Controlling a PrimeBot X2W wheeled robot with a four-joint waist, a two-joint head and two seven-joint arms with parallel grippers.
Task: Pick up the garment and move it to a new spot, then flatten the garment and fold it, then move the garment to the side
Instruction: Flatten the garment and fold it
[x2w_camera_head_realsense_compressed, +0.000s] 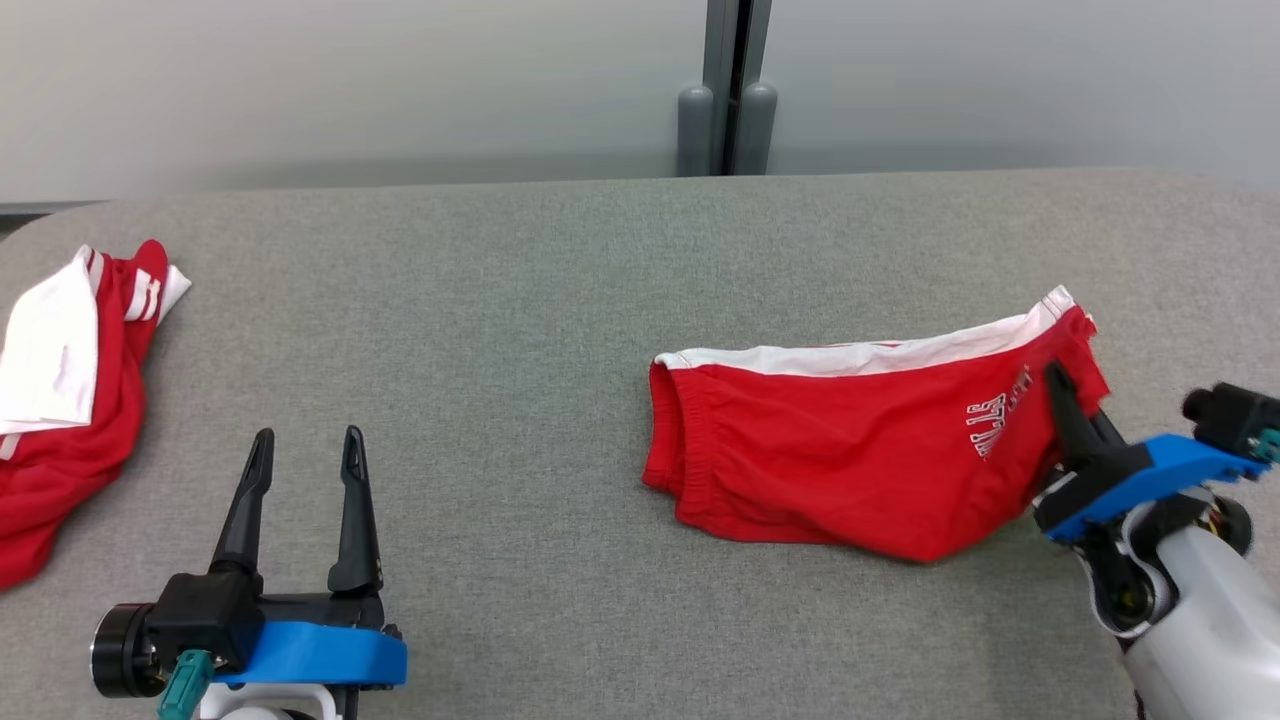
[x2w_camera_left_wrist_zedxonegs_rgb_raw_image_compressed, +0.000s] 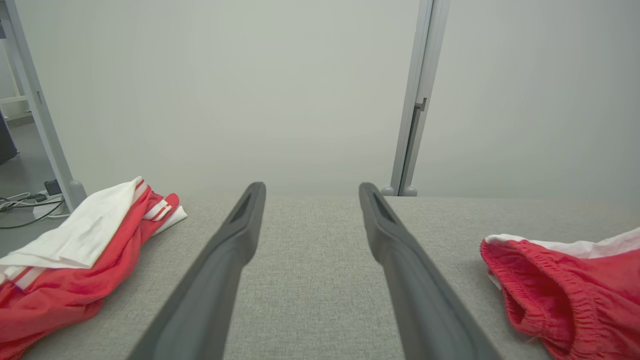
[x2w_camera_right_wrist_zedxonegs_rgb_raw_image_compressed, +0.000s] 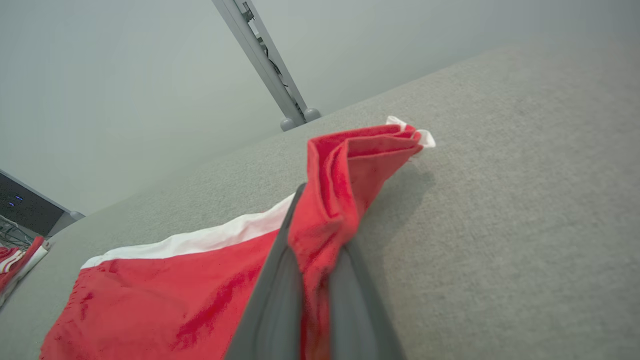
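One bunched edge of the garment is being pinched in the closed right hand; with so thin a bite, slippage is being risked.

red-and-white heap cut by left edge, white lettering seemingly unreadable, right pincer tips buried in garment

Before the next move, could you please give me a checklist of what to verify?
1. Right gripper shut on the red shorts at their end: ok.
2. Left gripper open and free: ok.
3. Shorts lying flat: not ok, the gripped end is bunched.
4. Red and white garment at the left edge of the table lies apart from the shorts: ok.
5. Grip catches every cloth layer: cannot tell.
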